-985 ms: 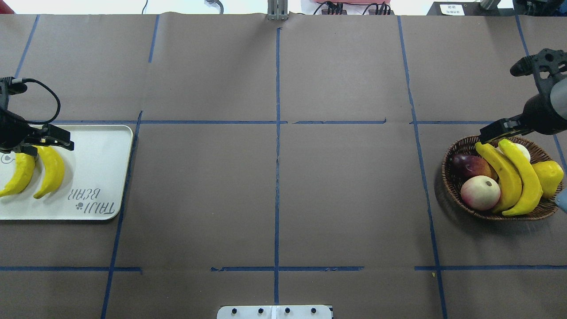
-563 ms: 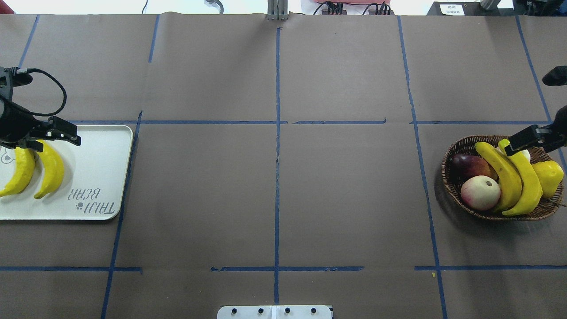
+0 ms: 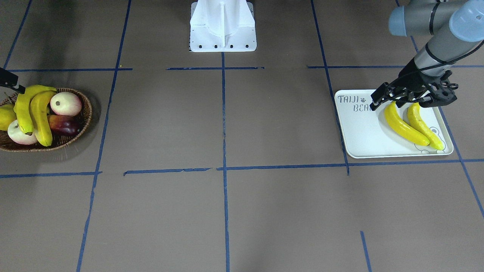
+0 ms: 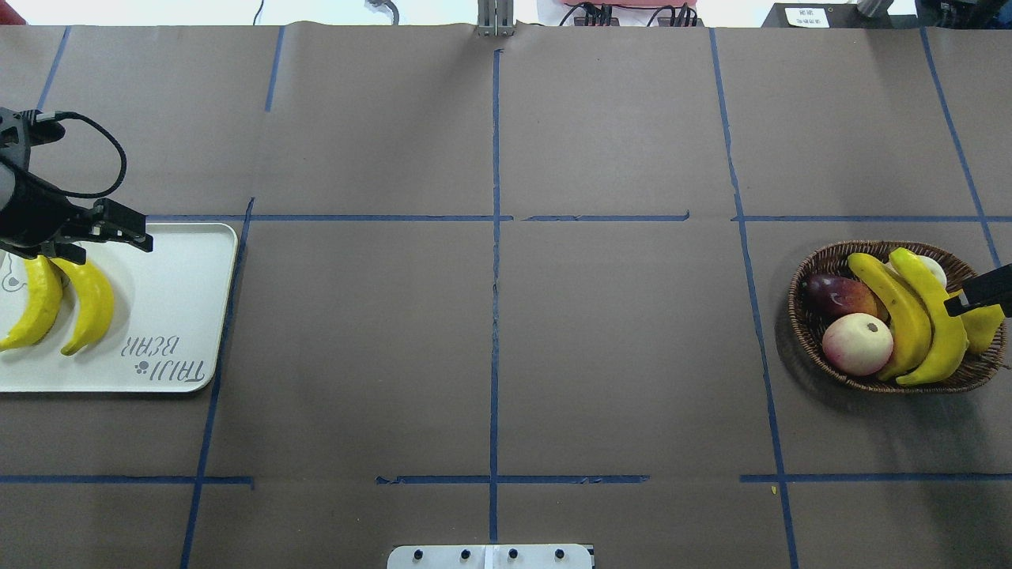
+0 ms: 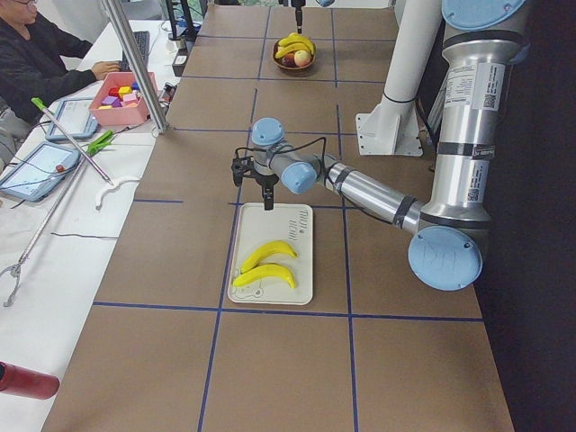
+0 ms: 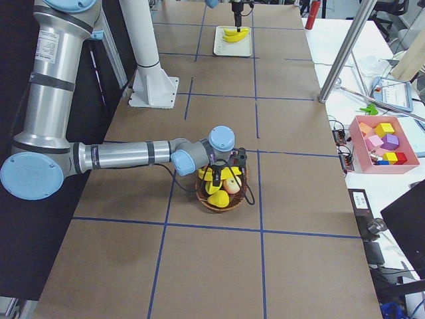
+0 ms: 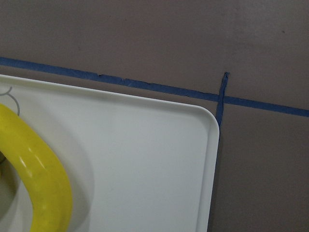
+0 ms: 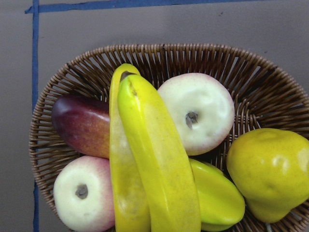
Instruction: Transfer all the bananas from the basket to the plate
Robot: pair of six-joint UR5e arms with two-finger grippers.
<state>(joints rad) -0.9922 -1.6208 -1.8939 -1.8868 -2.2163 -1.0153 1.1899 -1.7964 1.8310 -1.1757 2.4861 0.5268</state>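
Over plate (image 4: 182, 300), left gripper (image 4: 111, 249) hangs spread and empty above two bananas (image 4: 91, 304) lying side by side. At opposite end, two more bananas (image 4: 937, 316) lie touching in basket (image 4: 806, 332) atop other fruit (image 4: 858, 344); right gripper (image 4: 980, 292) above them, fingers open. Risk: pinch catches both, or smooth curved skin slips.

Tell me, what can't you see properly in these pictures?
- Right gripper: the overhead view's right edge cuts it off; it is open.
- Bear drawing on the plate: overhead, the left edge, two bananas and the left gripper hide most of it.
- Greenish fruit in the basket: right wrist view, the other bananas cover most of it.
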